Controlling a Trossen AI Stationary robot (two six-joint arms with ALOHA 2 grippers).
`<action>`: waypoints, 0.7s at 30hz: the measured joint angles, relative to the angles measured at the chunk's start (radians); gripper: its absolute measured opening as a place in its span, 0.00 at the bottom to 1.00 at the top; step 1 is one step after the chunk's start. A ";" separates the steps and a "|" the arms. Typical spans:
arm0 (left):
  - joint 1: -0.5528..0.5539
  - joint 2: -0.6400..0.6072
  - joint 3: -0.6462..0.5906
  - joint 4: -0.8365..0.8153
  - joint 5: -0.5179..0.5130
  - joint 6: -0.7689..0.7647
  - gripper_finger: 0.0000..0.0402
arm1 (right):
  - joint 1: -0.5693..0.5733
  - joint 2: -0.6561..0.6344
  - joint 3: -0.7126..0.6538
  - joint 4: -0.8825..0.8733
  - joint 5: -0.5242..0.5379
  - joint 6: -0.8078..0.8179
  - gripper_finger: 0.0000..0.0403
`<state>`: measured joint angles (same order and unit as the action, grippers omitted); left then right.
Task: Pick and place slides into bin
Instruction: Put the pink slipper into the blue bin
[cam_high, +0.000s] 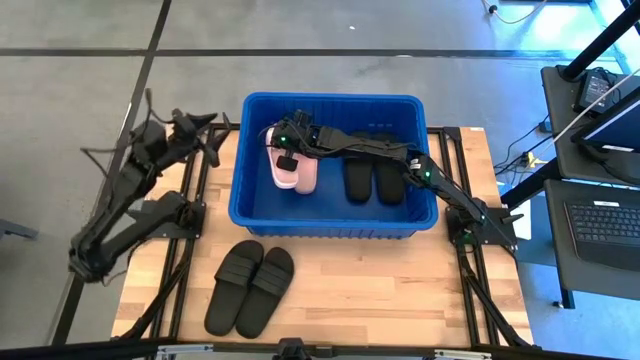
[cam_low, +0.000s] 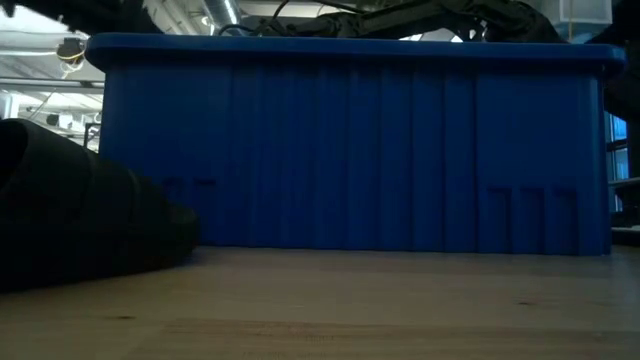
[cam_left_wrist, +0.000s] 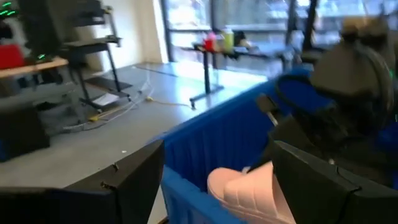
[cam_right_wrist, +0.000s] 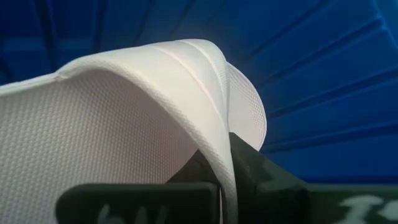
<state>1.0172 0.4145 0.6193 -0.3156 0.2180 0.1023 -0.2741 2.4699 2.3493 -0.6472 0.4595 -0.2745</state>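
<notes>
The right hand (cam_high: 287, 160) is reaching across the blue bin (cam_high: 330, 222) from the three o'clock side and is sitting over the pale pink pair of slides (cam_high: 296, 172) at the nine o'clock end of the bin's floor. Its fingers (cam_right_wrist: 261, 177) are pinching tight on the rim of a pale strap (cam_right_wrist: 186, 81), as the right wrist view is showing from very close, with the ribbed blue wall right behind. A black pair of slides (cam_high: 373, 180) is lying flat inside the bin, just toward three o'clock of the pink pair and apart from it. Another black pair of slides (cam_high: 250, 287) is lying side by side on the wooden tabletop (cam_high: 400, 290), outside the bin toward six o'clock, angled a little; in the low view it is showing as a dark mass in front of the bin's near wall. The left hand (cam_high: 196, 132) is waiting off the tabletop's ten o'clock corner, well apart from the slides, with its fingers (cam_left_wrist: 134, 180) standing wide and holding nothing, looking past the bin's rim at one pink slide.
</notes>
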 joint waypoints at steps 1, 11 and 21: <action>-0.016 0.029 0.016 -0.006 0.000 0.044 0.72 | 0.000 0.000 0.000 0.000 0.000 0.000 0.04; -0.240 0.292 0.111 -0.013 -0.105 0.200 0.72 | 0.000 -0.006 0.006 0.023 0.001 0.003 0.04; -0.447 0.470 0.186 -0.036 -0.342 0.257 0.72 | 0.000 -0.011 0.006 0.025 0.001 0.004 0.04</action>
<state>0.5704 0.8843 0.8049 -0.3518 -0.1243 0.3593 -0.2741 2.4587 2.3554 -0.6225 0.4606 -0.2709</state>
